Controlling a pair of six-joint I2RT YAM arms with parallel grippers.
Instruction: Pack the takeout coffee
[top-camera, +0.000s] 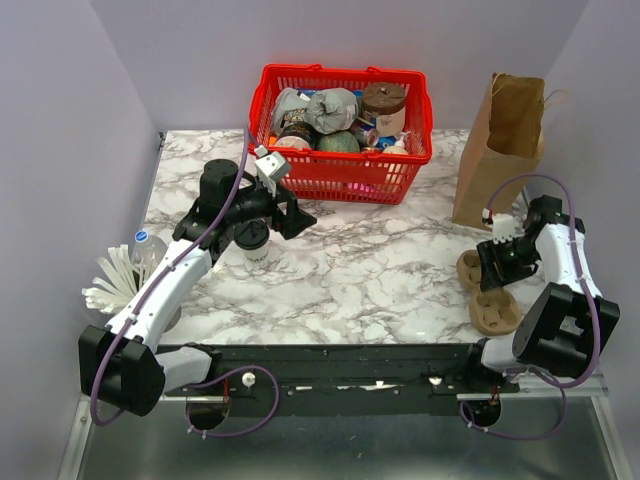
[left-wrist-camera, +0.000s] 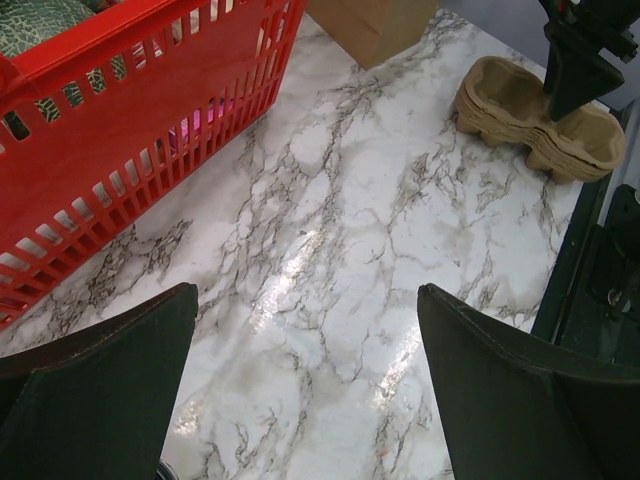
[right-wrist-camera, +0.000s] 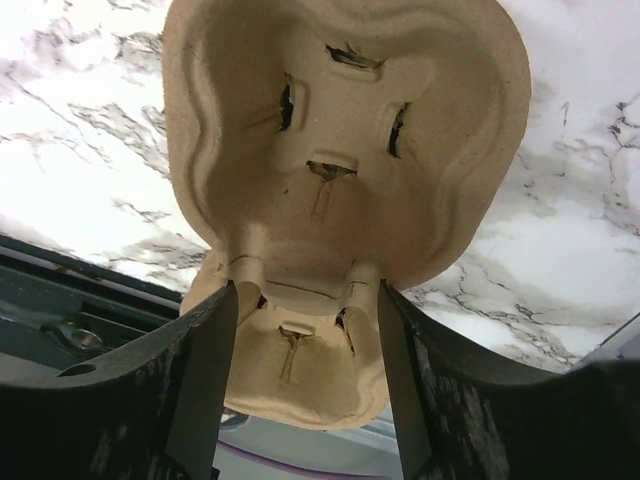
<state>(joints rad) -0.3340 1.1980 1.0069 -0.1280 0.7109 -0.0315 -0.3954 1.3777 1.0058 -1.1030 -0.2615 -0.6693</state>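
Standing on the white marbled table (top-camera: 380, 270), the small white paper coffee cup with a black lid (top-camera: 252, 238) sits close beside the left gripper (left-wrist-camera: 307, 295), whose fingers are spread wide around nothing. The right gripper (right-wrist-camera: 302, 290) is closing around the narrow waist of the brown moulded-pulp cup carrier (right-wrist-camera: 340, 150).

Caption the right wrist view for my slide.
Right gripper closing around the waist of a pulp carrier, marble table behind.

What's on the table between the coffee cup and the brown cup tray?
Nothing. The top view shows only bare marble table between the coffee cup and the cup tray.
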